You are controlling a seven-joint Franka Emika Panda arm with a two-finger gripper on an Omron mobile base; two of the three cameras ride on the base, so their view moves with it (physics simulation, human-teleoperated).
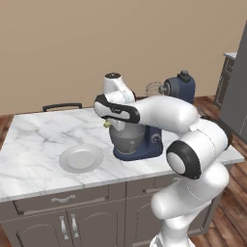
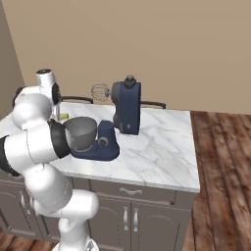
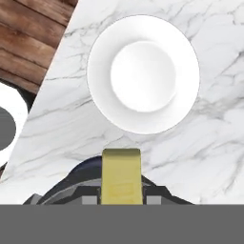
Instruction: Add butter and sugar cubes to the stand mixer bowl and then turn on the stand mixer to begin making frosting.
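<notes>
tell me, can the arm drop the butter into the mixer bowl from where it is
Probably not. The pincer holds the butter just outside the rim of the bowl, with nothing between them; the whisk is tilted up, out of the way.

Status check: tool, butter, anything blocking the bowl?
Tool shut on butter, just outside the bowl's rim. Bowl seated on mixer base, whisk head tilted back. Plate bare. Nothing blocking the drop.

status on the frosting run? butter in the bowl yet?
Not yet. Done: butter is lifted off the plate, which lies bare. In hand: the gripper holds the butter just outside the rim of the stand mixer bowl. Left: move it over the bowl, release it, add a sugar cube, which I can't spot here, then turn on the stand mixer, whose head looks tilted back.
</notes>
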